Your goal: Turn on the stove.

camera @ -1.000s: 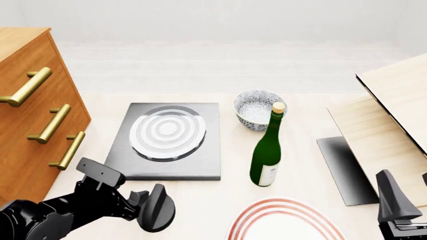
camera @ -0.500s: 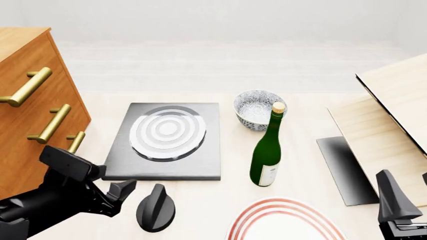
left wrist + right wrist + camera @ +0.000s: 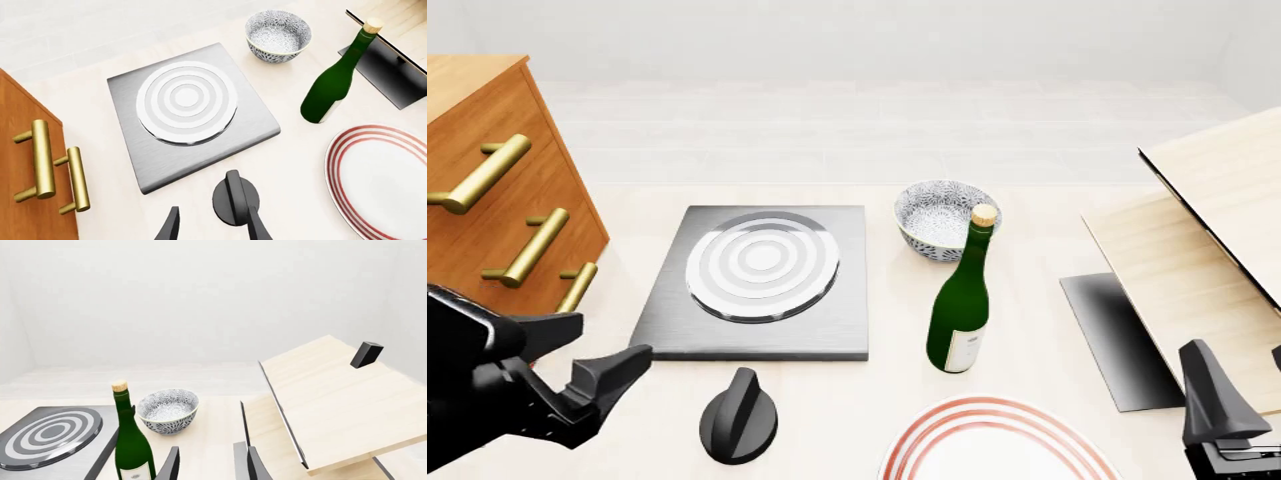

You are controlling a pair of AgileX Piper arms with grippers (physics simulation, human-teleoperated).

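Note:
The stove (image 3: 761,300) is a dark-grey square slab with a silver ringed burner (image 3: 761,262), left of the table's middle. Its black round knob (image 3: 738,418) sits on the table just in front of the slab, ridge pointing roughly away from me. My left gripper (image 3: 614,335) hovers open to the left of the knob, apart from it. In the left wrist view the stove (image 3: 253,120) and knob (image 3: 233,200) lie ahead of the spread fingertips (image 3: 170,227). My right gripper (image 3: 1244,400) stands open at the lower right, holding nothing; its fingers (image 3: 253,465) show in the right wrist view.
A wooden drawer cabinet (image 3: 494,200) with brass handles stands close on the left. A patterned bowl (image 3: 941,215) and a green bottle (image 3: 961,300) stand right of the stove. A red-ringed plate (image 3: 1001,440) lies at the front; a dark flat panel (image 3: 1114,335) and tilted wooden boards (image 3: 1214,220) are on the right.
My left gripper, which was at the knob a second ago, has drawn back to the left and off it. The knob stays in place. The right arm has not moved.

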